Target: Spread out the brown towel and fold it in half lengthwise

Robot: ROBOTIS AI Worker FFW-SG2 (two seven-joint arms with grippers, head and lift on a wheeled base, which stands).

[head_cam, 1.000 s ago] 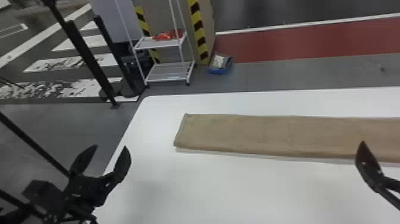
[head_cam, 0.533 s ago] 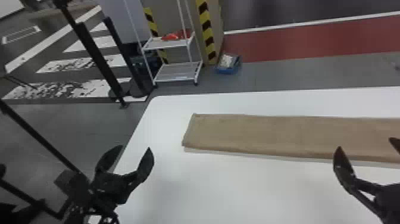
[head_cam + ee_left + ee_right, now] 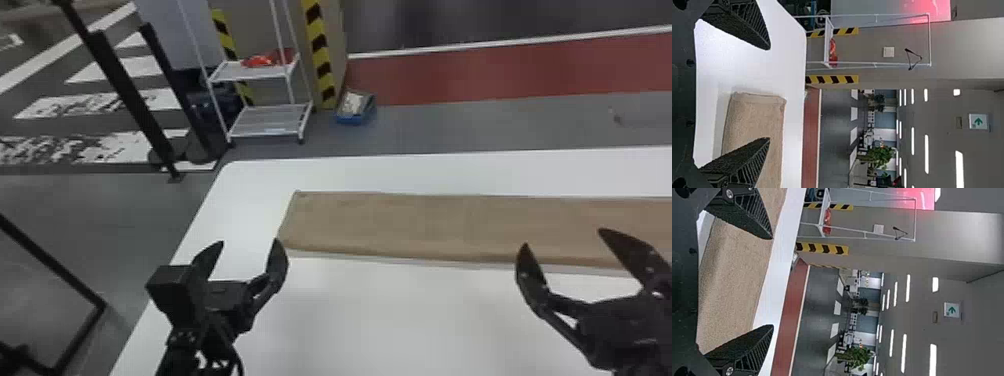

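Brown towel (image 3: 450, 225) lies as a long, flat strip on white table (image 3: 390, 305). Left gripper (image 3: 248, 242) by towel's left end, jaws spread wide, nothing held. Right gripper (image 3: 563, 238) farther right along towel's near edge, also gaping, empty; contact with towel I can't tell.

Arrow sign (image 3: 978, 121): one green arrow on white, far right of the left wrist view, below mid-height.
Second sighting: same design, right side of the right wrist view, below mid-height.
Lettering and numbers: none legible.
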